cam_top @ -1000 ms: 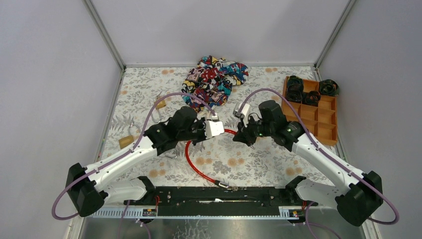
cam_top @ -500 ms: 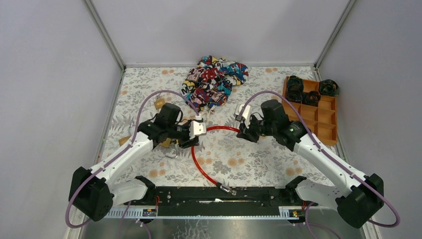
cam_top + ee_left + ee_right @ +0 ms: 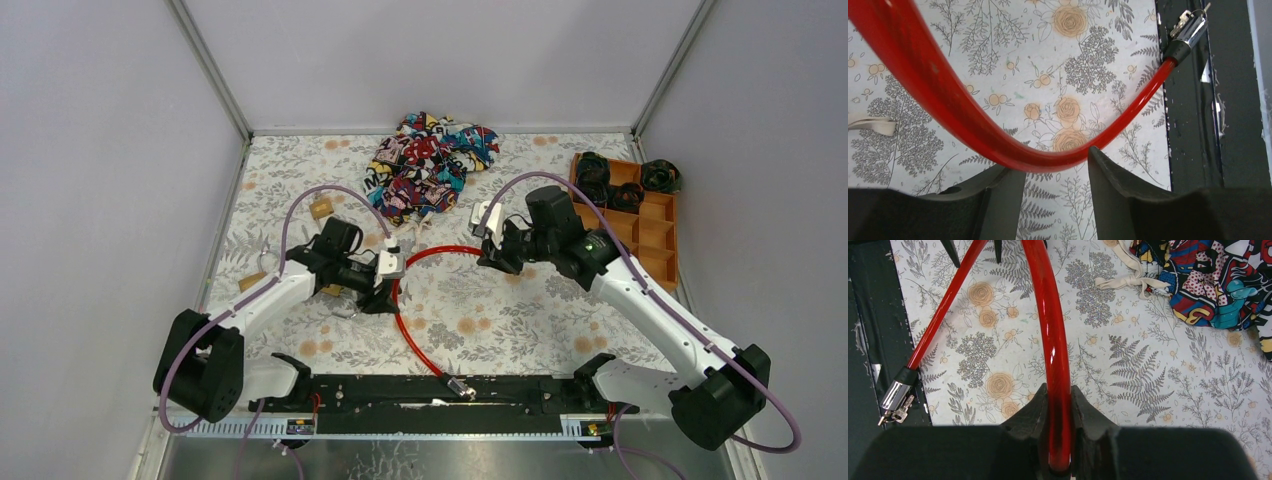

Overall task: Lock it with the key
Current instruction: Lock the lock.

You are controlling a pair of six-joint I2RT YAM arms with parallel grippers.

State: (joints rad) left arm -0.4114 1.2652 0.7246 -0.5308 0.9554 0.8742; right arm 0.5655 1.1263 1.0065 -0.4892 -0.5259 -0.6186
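Note:
A red cable lock (image 3: 405, 320) loops across the floral table. Its metal lock head (image 3: 459, 385), with keys hanging from it, lies on the black front rail. My right gripper (image 3: 492, 257) is shut on the cable's upper end; in the right wrist view the cable (image 3: 1055, 355) runs straight out from between the jaws (image 3: 1058, 405), and the lock head (image 3: 896, 396) and keys (image 3: 898, 415) lie at lower left. My left gripper (image 3: 387, 290) is open at the bend of the cable. In the left wrist view the cable (image 3: 998, 145) passes just beyond the spread fingertips (image 3: 1098, 157), and the lock head (image 3: 1188, 31) is at upper right.
A colourful cloth (image 3: 430, 160) lies at the back centre, with a beige cord (image 3: 1128, 277) beside it. An orange divided tray (image 3: 650, 240) with dark rolled items stands at the right. Small tan pieces (image 3: 322, 208) lie at the left. A black rail (image 3: 380, 392) runs along the front edge.
My left gripper has moved left and toward the near edge, along the cable's bend. The lock head has slid a little right. My right gripper has shifted slightly back, still on the cable.

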